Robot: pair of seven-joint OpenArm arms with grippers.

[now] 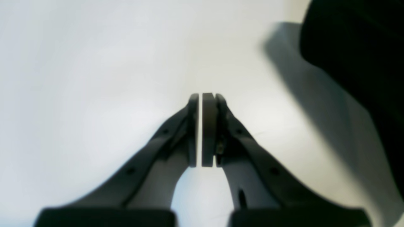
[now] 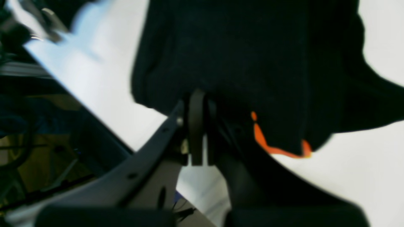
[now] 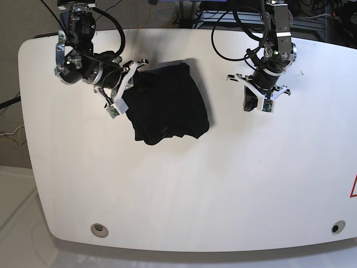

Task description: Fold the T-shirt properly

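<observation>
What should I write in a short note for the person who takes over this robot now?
Left gripper: shut, empty, over the bare table, apart from the T-shirt.
Right gripper: shut on the T-shirt edge, near the orange tag.
T-shirt: a bunched black heap on the table, toward the right arm's side.
Done: some gathering only; no neat fold visible.
Left: spread it flat, fold properly.

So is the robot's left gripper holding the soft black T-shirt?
No, the left gripper is shut over bare white table, with nothing between its pads, and the black T-shirt lies off to one side.
</observation>
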